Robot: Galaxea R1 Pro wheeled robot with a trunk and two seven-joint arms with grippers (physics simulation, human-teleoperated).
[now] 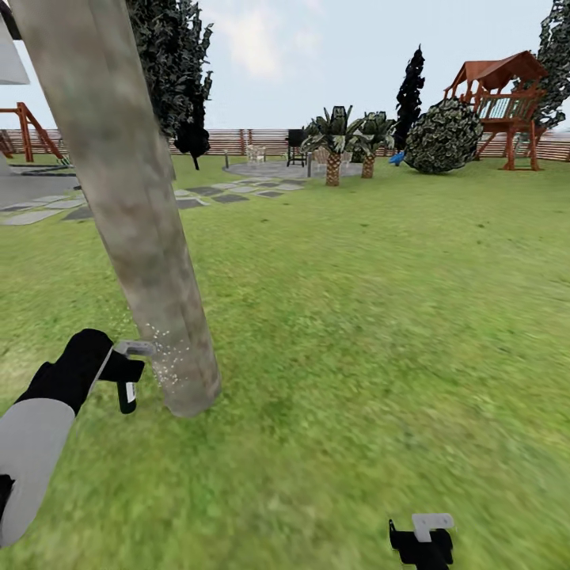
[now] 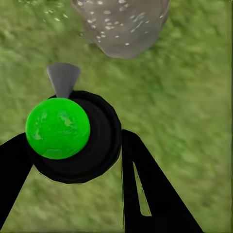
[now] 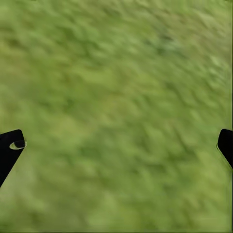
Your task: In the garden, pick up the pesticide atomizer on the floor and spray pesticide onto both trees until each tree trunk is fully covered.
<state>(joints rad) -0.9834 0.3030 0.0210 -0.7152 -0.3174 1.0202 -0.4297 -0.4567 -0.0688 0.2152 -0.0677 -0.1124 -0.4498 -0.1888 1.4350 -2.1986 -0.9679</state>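
Down low at the near edge of the head view, the right gripper, idle over bare lawn, fingers spread wide with only grass between them in its wrist view. Farther in, at the left, the left gripper clamped around the pesticide atomizer: from the left wrist camera, a black round body topped by a bright green ball, pinched between two black fingers, with a grey funnel-shaped nozzle aimed at the foot of the tree trunk. Just beyond the nozzle, a fine scatter of whitish pesticide specks on and beside the bark near the ground. Spraying step under way, by the look of it, on one tree, with coverage visible so far only low down on this side. Trunk itself thick, smooth, mottled grey-brown with greenish patches, leaning in the picture and running off the top edge. Next, probably: raising and sweeping the nozzle along and around the trunk, staying close without touching bark. Farther out, grey stepping stones, short palms, a wooden play tower and the slatted fence.
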